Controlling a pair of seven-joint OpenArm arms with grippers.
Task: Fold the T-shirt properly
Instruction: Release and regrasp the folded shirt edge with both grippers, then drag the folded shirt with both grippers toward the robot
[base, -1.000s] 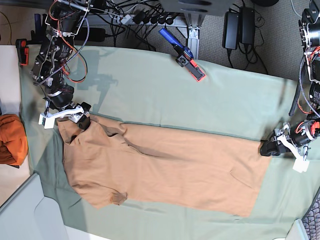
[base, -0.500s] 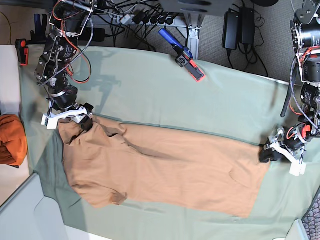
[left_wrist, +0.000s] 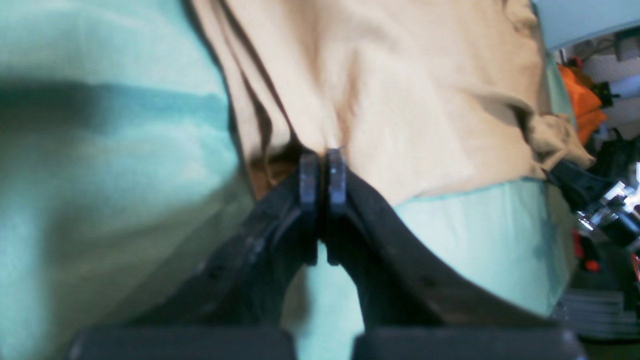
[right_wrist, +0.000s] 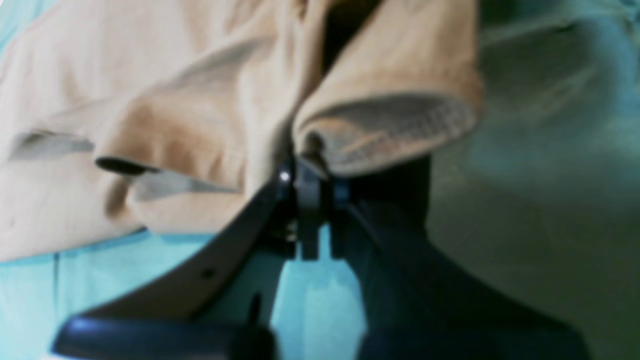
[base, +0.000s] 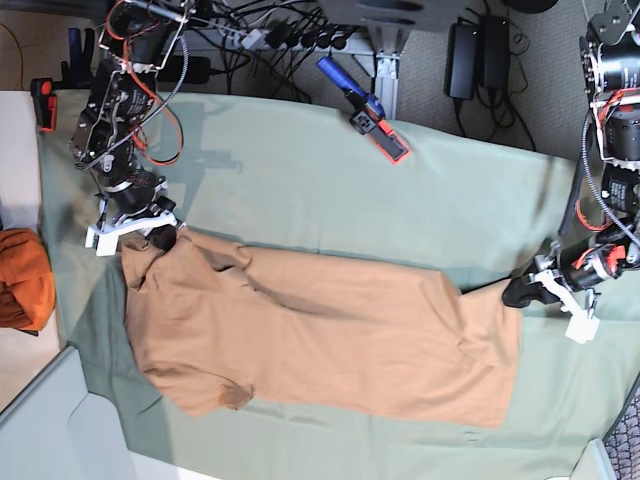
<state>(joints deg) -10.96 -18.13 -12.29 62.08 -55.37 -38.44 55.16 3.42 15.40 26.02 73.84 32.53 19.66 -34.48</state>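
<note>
The tan T-shirt (base: 320, 335) lies lengthwise on the pale green sheet (base: 300, 170), neck end at the base view's left, hem at its right. My right gripper (base: 160, 238) is shut on the shirt's upper shoulder corner. In the right wrist view the jaws (right_wrist: 310, 185) pinch a folded, ribbed edge of the shirt (right_wrist: 165, 130). My left gripper (base: 520, 292) is shut on the upper hem corner. In the left wrist view the closed pads (left_wrist: 322, 170) hold the tan cloth (left_wrist: 400, 100), which is pulled into creases.
A darker orange cloth bundle (base: 22, 278) sits at the table's left edge and shows in the left wrist view (left_wrist: 582, 100). A blue and red tool (base: 368, 108) lies at the sheet's back edge. A grey bin (base: 50, 430) stands at the front left.
My left gripper has moved left and slightly back and closed on the hem corner. My right gripper has shifted slightly back and closed on the shoulder corner.
</note>
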